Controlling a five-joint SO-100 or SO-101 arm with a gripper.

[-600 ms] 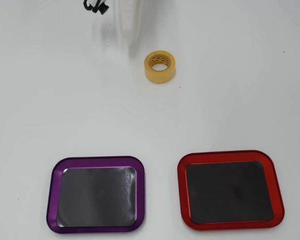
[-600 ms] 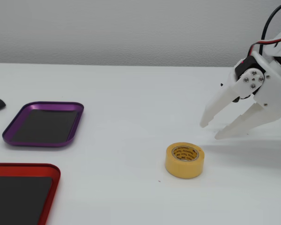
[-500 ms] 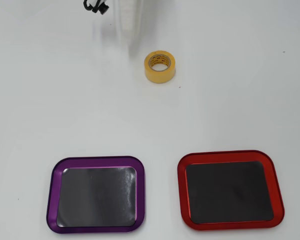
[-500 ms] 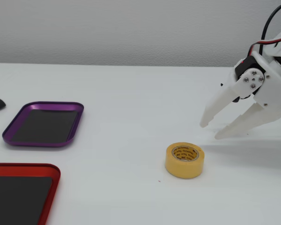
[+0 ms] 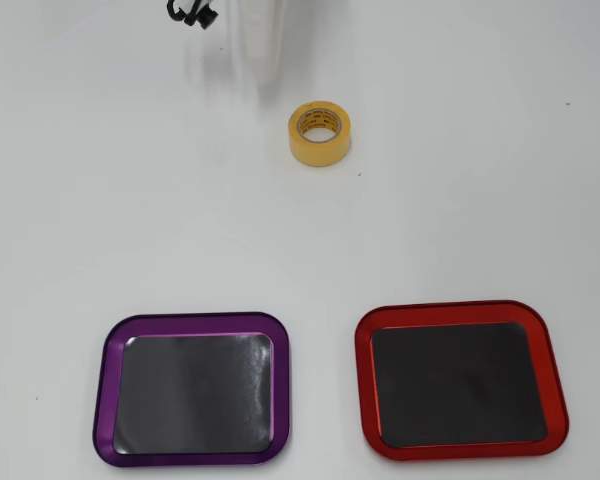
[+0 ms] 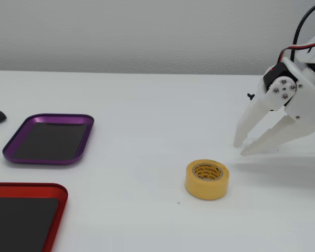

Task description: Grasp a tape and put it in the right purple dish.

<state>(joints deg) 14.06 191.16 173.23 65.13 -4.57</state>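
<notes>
In the overhead view, from left to right, the purple dish [image 5: 105,385] and the red tray [image 5: 360,375] sit side by side at the bottom, both empty, with the tape [image 5: 320,133] flat on the white table [image 5: 480,200] well above them. The arm there is only a pale blur at the top edge. The fixed view shows the gripper [image 6: 240,148], its 2 fingers slightly spread and empty, tips low near the table, near the tape [image 6: 207,179] but apart from it.

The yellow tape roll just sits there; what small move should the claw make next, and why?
Probably ease the gripper down and toward the tape. Its fingers are slightly apart and hang above the table, beside the roll, touching nothing, and both dishes are empty.
</notes>
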